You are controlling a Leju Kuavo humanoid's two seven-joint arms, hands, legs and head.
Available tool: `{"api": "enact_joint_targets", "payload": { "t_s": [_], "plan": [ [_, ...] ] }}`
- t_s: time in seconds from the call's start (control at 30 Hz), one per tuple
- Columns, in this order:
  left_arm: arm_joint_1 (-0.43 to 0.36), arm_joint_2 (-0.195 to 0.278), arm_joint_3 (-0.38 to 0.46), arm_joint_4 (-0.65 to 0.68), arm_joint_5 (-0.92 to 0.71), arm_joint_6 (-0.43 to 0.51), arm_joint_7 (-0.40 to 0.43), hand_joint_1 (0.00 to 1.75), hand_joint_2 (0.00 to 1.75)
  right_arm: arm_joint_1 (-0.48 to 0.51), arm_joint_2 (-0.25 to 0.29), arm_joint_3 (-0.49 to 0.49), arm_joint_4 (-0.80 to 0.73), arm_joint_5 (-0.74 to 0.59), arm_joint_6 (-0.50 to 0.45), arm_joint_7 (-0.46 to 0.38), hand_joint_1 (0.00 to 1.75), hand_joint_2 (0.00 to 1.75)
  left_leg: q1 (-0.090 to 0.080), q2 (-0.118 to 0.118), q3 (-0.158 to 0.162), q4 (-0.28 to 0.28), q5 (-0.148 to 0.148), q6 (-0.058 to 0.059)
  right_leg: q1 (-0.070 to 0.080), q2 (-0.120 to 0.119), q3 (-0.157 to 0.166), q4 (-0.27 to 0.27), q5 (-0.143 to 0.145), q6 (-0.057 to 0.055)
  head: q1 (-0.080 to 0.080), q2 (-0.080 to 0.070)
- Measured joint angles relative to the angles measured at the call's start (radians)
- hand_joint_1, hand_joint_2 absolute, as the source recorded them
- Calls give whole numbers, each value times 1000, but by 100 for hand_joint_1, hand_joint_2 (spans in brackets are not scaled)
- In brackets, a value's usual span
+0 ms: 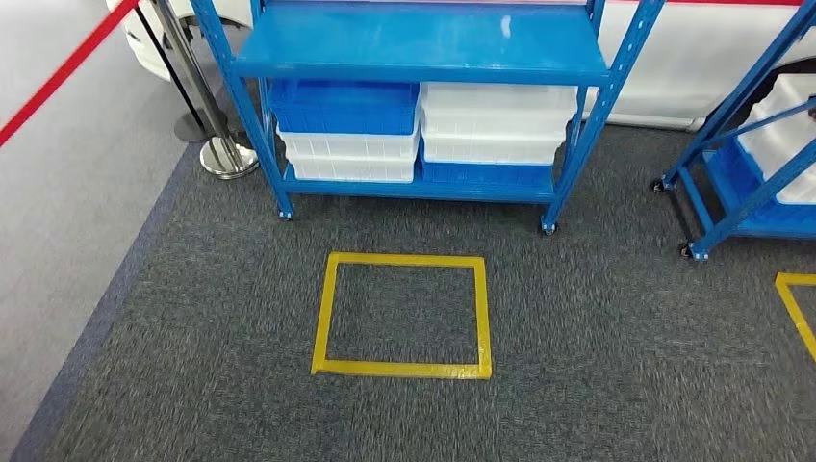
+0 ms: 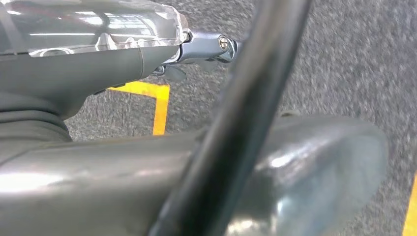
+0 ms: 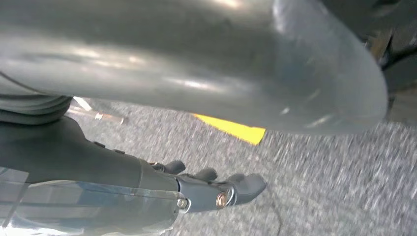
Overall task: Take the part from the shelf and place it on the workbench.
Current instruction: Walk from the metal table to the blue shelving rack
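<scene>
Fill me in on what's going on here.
The robot faces a blue shelf holding stacked blue and white bins, with a yellow taped square on the carpet before it. The left hand and right hand hang over the carpet, holding nothing. No part has been taken yet.

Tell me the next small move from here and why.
Probably step forward into the yellow taped square on the carpet, facing the blue shelf. The shelf with its stacked bins stands beyond the square, and both arms hang: the right hand and left hand are over the floor, holding nothing.
</scene>
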Motion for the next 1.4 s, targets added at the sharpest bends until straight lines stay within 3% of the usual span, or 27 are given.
{"api": "enact_joint_targets", "payload": {
  "t_s": [0.1, 0.17, 0.2, 0.23, 0.3, 0.37, 0.47, 0.53, 0.6, 0.67, 0.7, 0.73, 0.8, 0.87, 0.93, 1.0, 1.07, 1.13, 1.2, 1.23, 1.33, 1.37, 1.4],
  "plan": [
    [-2, -2, 1, 0, 0, 0, -1, 0, 0, 0, -1, -1, 0, 0, 0, 0, 0, 0, 3, 8, -109, 170, -43, -10, 0, -1, 32, -7, -21, -11, 0, 0],
    [1, -2, 1, 0, 0, 0, 0, 0, 0, -1, -1, -1, 0, -1, 1, 0, 0, 0, 3, 9, -175, 223, -80, -13, 1, 0, 55, -7, -42, -11, 0, 0],
    [2, -2, 1, 0, 0, 0, 1, 0, 0, 0, -1, -2, 0, -1, 3, 0, 0, 0, 3, 9, -189, 208, -75, -12, 2, 1, 70, -7, -53, -11, 0, 0],
    [4, -2, 1, 0, 0, 0, 1, 0, 0, 0, -1, -2, 0, -1, 4, 0, 0, 0, 2, 10, -190, 169, -47, -8, 3, 0, 85, -7, -64, -10, 0, 0],
    [7, -2, 2, 0, 0, 1, 2, 0, 0, 2, 0, -2, 1, -1, 5, 0, 0, 0, -4, 13, -179, 62, 54, 6, 6, -1, 113, -7, -87, -5, 0, 0],
    [9, -1, 3, 1, -1, 2, 3, 0, 0, 0, 3, -2, 3, -1, 5, 0, 0, 0, -12, 14, -168, 4, 111, 20, 7, -1, 134, -5, -106, 6, 0, 0],
    [8, -1, 3, 1, -4, 2, 5, 0, 0, -6, 4, -2, 4, 0, 6, 0, 0, 0, -12, 10, -135, -18, 107, 39, 7, 0, 146, 21, -101, 25, -1, 0],
    [4, -2, 3, 1, -8, 0, 6, 0, 0, -9, 4, -2, 4, 1, 6, 0, 0, 0, -8, 8, -110, -34, 102, 49, 5, 1, 106, 96, -103, 35, -1, 0],
    [3, -2, 3, 1, -10, 0, 7, 0, 0, -11, 4, -2, 4, 2, 5, 0, 0, 0, -6, 9, -96, -39, 89, 56, 0, 2, 24, 203, -146, 44, -1, 0],
    [4, -2, 3, 1, -11, -1, 9, 0, 0, -8, 4, -3, 4, -2, 3, 4, 0, 0, -6, 12, -79, -40, 72, 56, -5, 2, -46, 259, -185, 51, -1, 0],
    [5, -2, 4, 1, -11, -1, 10, 0, 0, -6, 4, -5, 4, -5, 1, 7, 0, 0, -6, 14, -67, -40, 62, 55, -7, 1, -62, 248, -179, 52, -1, 0],
    [6, -3, 4, 1, -11, -1, 12, 0, 0, -4, 4, -8, 4, -8, -4, 11, 0, 0, -5, 17, -52, -40, 50, 52, -8, -2, -65, 210, -148, 53, -1, 0],
    [8, -4, 4, 1, -12, 0, 13, 0, 0, 0, 5, -14, 4, -11, -21, 17, 0, 0, -5, 27, -23, -38, 25, 42, -4, -29, -58, 102, -45, 46, -1, 0],
    [8, -4, 5, 1, -12, 1, 14, 0, 0, -1, 9, -16, 4, -12, -38, 23, 0, 0, -11, 42, -8, -40, 2, 29, 4, -54, -56, 39, 14, 29, -1, 0],
    [6, -4, 6, 1, -12, 3, 15, 0, 0, -5, 15, -17, 4, -12, -46, 26, 0, 0, -15, 56, 8, -40, -6, 16, 4, -45, -51, 28, 11, 12, -1, 0],
    [3, -4, 6, 1, -12, 3, 15, 0, 0, -4, 19, -18, 4, -13, -50, 27, 0, 0, -12, 52, 11, -7, -8, 7, -1, -26, -28, 18, 6, 1, -1, 0],
    [0, -4, 6, 1, -12, 3, 15, 0, 0, -5, 22, -19, 4, -13, -51, 28, 0, 0, -6, 35, -39, 89, -30, -2, -3, -10, -5, 11, -4, -8, -1, 0],
    [2, -4, 6, 1, -12, 3, 15, 0, 0, -7, 23, -19, 4, -13, -51, 29, 0, 0, -3, 28, -120, 203, -82, -10, -3, 7, 13, 9, -19, -12, -1, 0],
    [4, -4, 6, 1, -12, 3, 16, 0, 0, -6, 24, -19, 4, -10, -52, 29, 0, 0, -2, 27, -172, 231, -115, -11, -3, 22, 38, 8, -38, -12, -1, 0],
    [5, -4, 6, 1, -13, 3, 16, 0, 0, -5, 25, -19, 4, -6, -53, 30, 0, 0, -2, 27, -180, 201, -98, -9, -3, 26, 54, 8, -50, -10, -2, 0],
    [7, -3, 7, 1, -15, 2, 17, 0, 0, -1, 29, -19, 6, -1, -53, 31, 0, 0, -5, 19, -174, 47, 56, 5, 0, 38, 92, 10, -83, 1, -1, 0],
    [9, -3, 8, 1, -16, 1, 18, 0, 0, -3, 30, -19, 6, -4, -52, 31, 0, 0, -8, 15, -170, 21, 90, 10, 0, 43, 98, 10, -93, 7, -1, 0],
    [12, -2, 8, 1, -16, 1, 18, 0, 0, -6, 32, -20, 7, -8, -52, 31, 0, 0, -11, 13, -168, 8, 102, 16, 1, 47, 104, 12, -98, 14, -1, 0]
  ]
}}
